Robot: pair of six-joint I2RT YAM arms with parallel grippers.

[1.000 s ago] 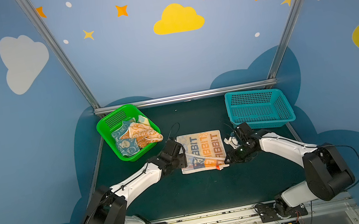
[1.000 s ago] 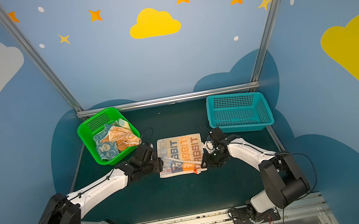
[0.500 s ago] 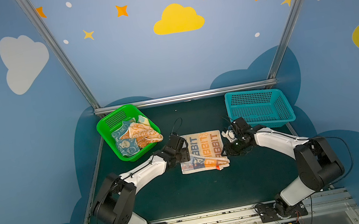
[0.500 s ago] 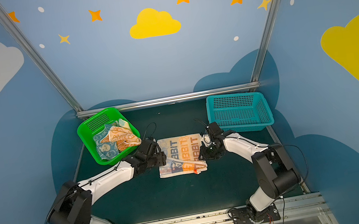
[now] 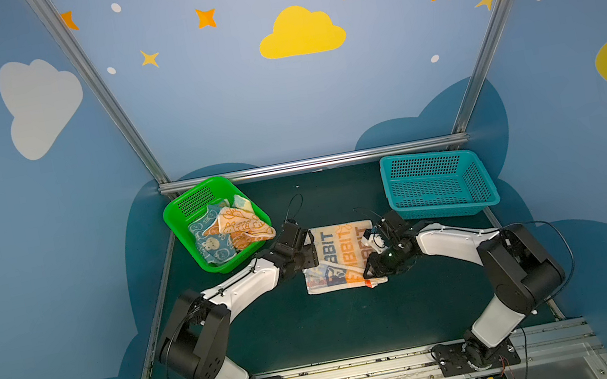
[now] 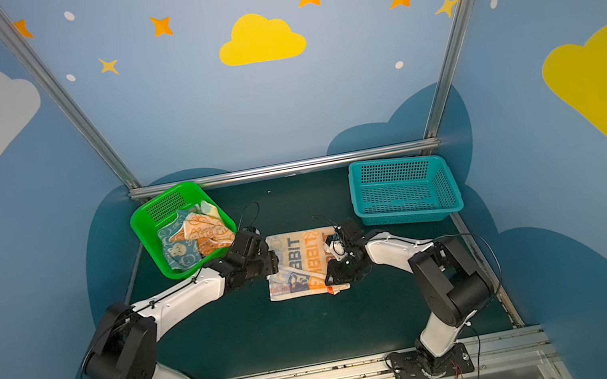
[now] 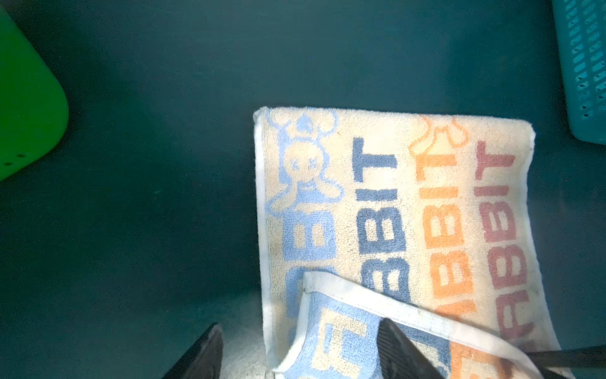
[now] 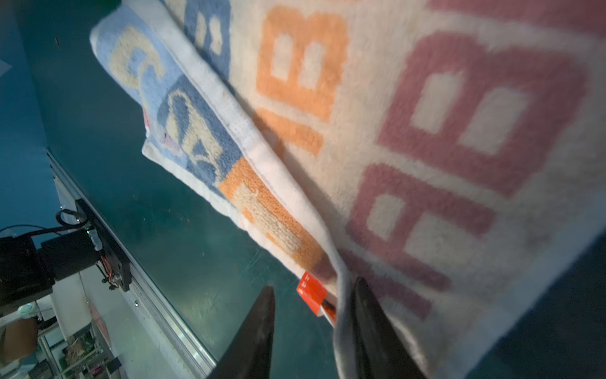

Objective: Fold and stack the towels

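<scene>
The aluminium base rail (image 5: 367,371), nearest the camera, carries both arm bases. The dark green table mat (image 5: 318,331) extends beyond it.

At the middle of the mat, the pale yellow towel (image 5: 340,253) is laid flat. "RABBIT" lettering in blue, orange and dull red runs away from the rail. The near edge is folded over onto the towel as a narrow slanted flap (image 7: 344,328), and its blue and orange underside is exposed. A red tag (image 8: 311,292) is seen at the near right corner.

The left gripper (image 7: 300,341) is positioned at the towel's left edge, by the flap. Its jaws are spread wide. One finger (image 7: 400,347) is placed over the flap and the other over bare mat, so nothing is clamped.

The right gripper (image 8: 311,315) is positioned at the near right corner. Its jaws are set partly apart, with mat visible in the gap. The white hem of the flap lies against the inner face of one finger (image 8: 373,334), and the other finger is clear of the cloth. No clamping is shown.

Farther back on the left, the green basket (image 5: 196,201) is set at an angle just beyond the left gripper. Crumpled towels (image 5: 231,230) in blue, orange and pale yellow are contained in it. Farther back on the right, the teal basket (image 5: 436,184) is placed just beyond the right wrist. The blue wall (image 5: 281,118), painted with clouds and stars, closes the scene.
</scene>
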